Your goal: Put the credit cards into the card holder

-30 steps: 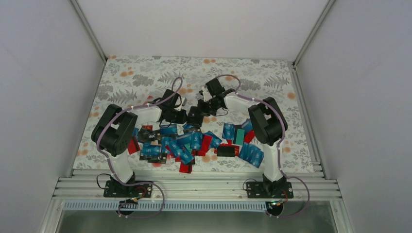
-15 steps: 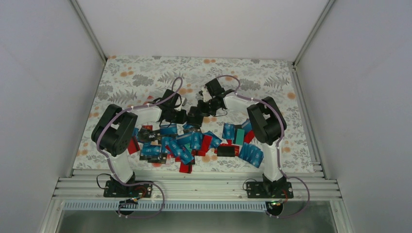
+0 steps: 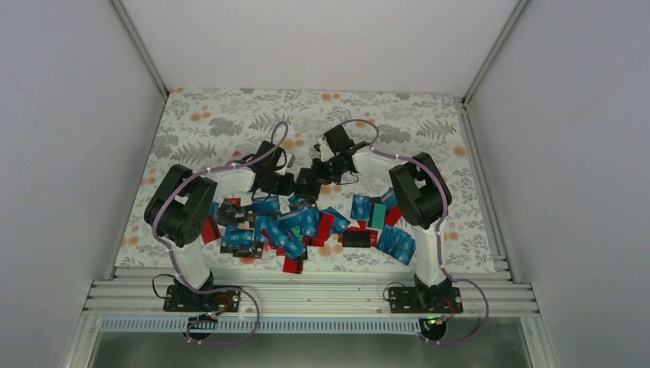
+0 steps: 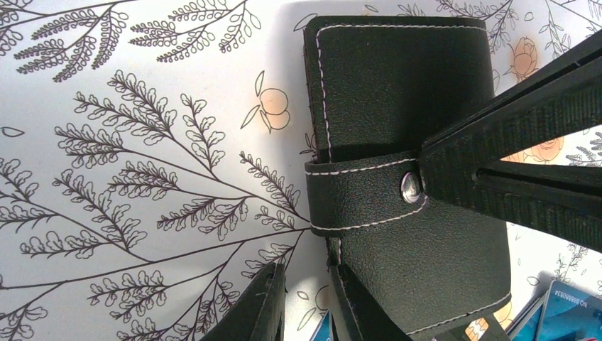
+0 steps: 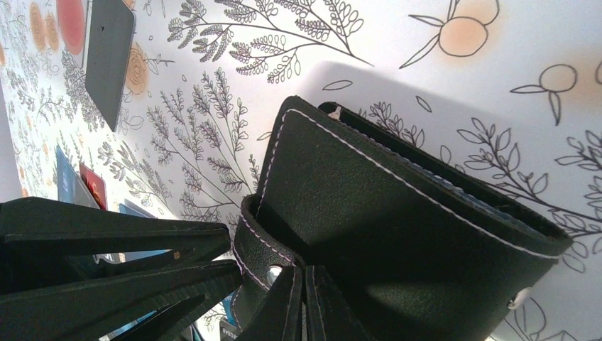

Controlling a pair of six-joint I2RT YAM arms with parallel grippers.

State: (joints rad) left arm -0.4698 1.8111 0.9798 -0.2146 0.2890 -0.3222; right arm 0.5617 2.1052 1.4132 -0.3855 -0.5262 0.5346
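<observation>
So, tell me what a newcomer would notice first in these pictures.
The black card holder lies at mid-table, and the left gripper and right gripper meet at its snap strap. Toward the near edge, a jumbled heap of credit cards, mostly blue and red, sprawls over the floral tablecloth.
</observation>
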